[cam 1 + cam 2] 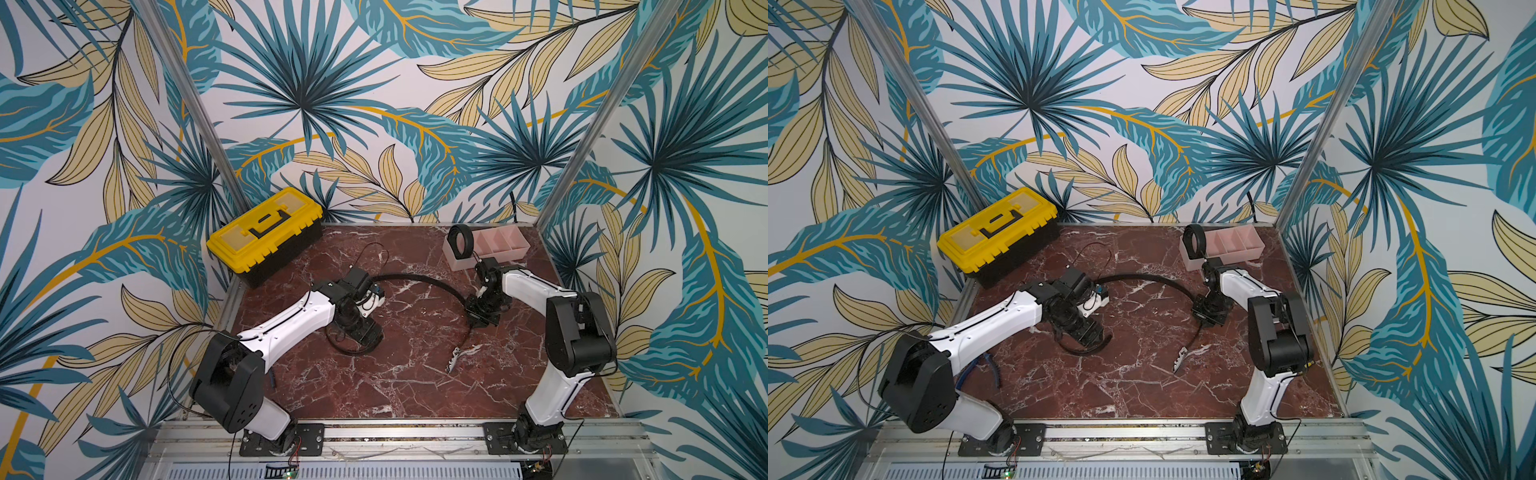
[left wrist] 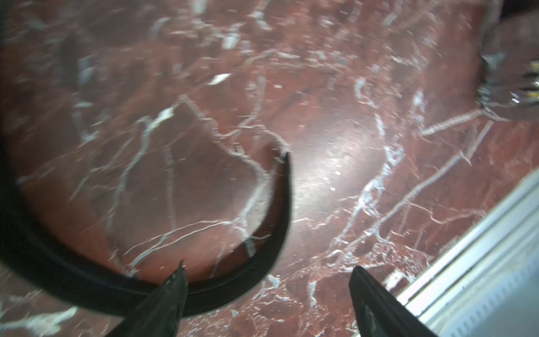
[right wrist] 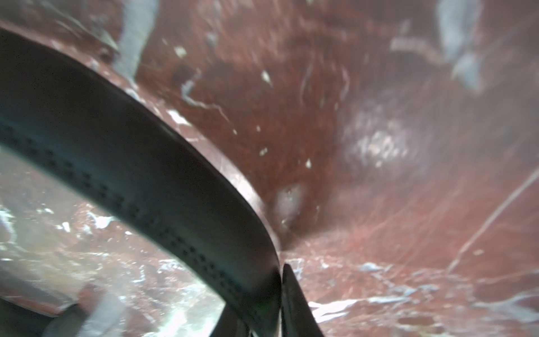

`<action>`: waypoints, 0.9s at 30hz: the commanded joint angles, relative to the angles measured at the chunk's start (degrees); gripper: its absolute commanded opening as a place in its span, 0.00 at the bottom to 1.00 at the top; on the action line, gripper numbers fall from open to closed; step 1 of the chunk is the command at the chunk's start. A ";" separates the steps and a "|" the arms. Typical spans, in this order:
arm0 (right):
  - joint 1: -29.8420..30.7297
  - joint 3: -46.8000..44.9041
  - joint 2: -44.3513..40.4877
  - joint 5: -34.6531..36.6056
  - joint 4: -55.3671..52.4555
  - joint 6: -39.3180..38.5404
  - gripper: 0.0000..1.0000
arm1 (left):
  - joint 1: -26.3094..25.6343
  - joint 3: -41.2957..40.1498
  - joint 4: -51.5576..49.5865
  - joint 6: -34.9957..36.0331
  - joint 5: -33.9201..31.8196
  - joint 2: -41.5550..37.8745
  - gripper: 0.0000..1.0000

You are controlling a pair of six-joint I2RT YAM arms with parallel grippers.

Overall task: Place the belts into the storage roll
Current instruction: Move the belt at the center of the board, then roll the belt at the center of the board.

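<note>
One black belt (image 1: pixel 415 279) (image 1: pixel 1150 279) lies in a wide arc on the marble table, its metal buckle (image 1: pixel 454 358) toward the front. My right gripper (image 1: pixel 480 318) (image 3: pixel 277 294) is shut on the belt's (image 3: pixel 145 163) perforated strap partway along the arc. My left gripper (image 1: pixel 365 336) (image 2: pixel 268 280) hangs open low over the belt's (image 2: pixel 262 262) curled tail end, with one finger (image 2: pixel 172 297) in front of the strap. The pink storage roll (image 1: pixel 505 245) (image 1: pixel 1241 243) stands at the back right. A coiled belt (image 1: pixel 461 239) stands upright in its leftmost compartment.
A yellow-and-black toolbox (image 1: pixel 266 232) sits closed at the back left. Blue-handled pliers (image 1: pixel 988 365) lie by the left arm's base. A thin black cable (image 1: pixel 374 253) loops behind the left wrist. Metal rails edge the table (image 1: pixel 395 386) at the front.
</note>
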 commanded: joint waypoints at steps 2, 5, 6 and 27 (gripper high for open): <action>0.03 -0.25 0.10 -3.46 1.56 4.72 0.19 | -5.02 -3.03 1.51 4.50 -0.93 0.65 0.88; 0.03 -0.47 -0.90 -3.50 1.54 4.83 0.20 | -6.88 -3.11 1.80 3.63 -5.77 4.44 0.86; 0.03 -0.64 -1.34 -3.44 1.54 4.84 0.20 | -7.50 -2.88 1.95 3.26 -8.21 6.31 0.85; 0.03 -10.12 -13.34 -3.46 5.30 8.39 0.17 | -8.02 13.44 1.89 -57.89 -8.85 25.82 0.00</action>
